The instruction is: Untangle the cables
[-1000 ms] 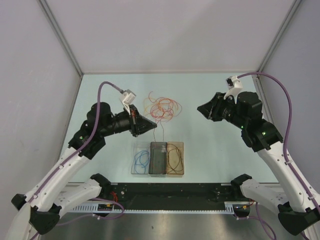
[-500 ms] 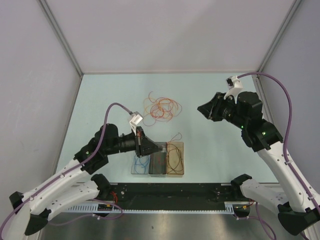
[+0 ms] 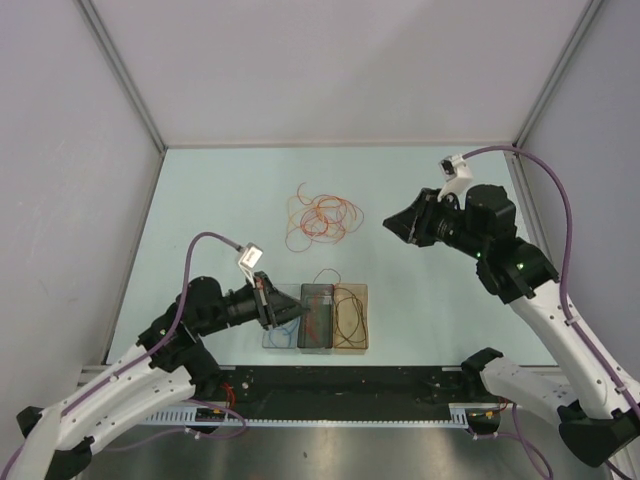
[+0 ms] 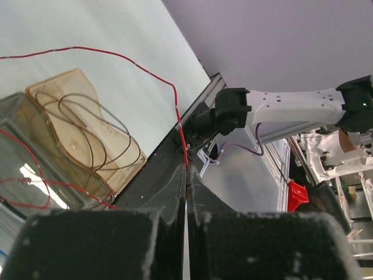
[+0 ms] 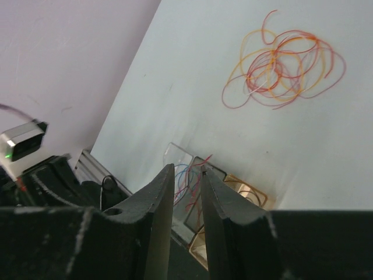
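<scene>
Red thin wire is clamped between the closed jaws of the left gripper, above three small plastic trays at the desk's near edge. The fingers hide its lower run. The right gripper, jaws narrowly apart, holds nothing; the tangle of red, orange and pale yellow wires lies mid-desk.

Bright, even overhead light left only faint shadows on the tabletop. The top view was sharp. Close up, the left tool and right tool looked dark and blurred; glare spotted one bin.
</scene>
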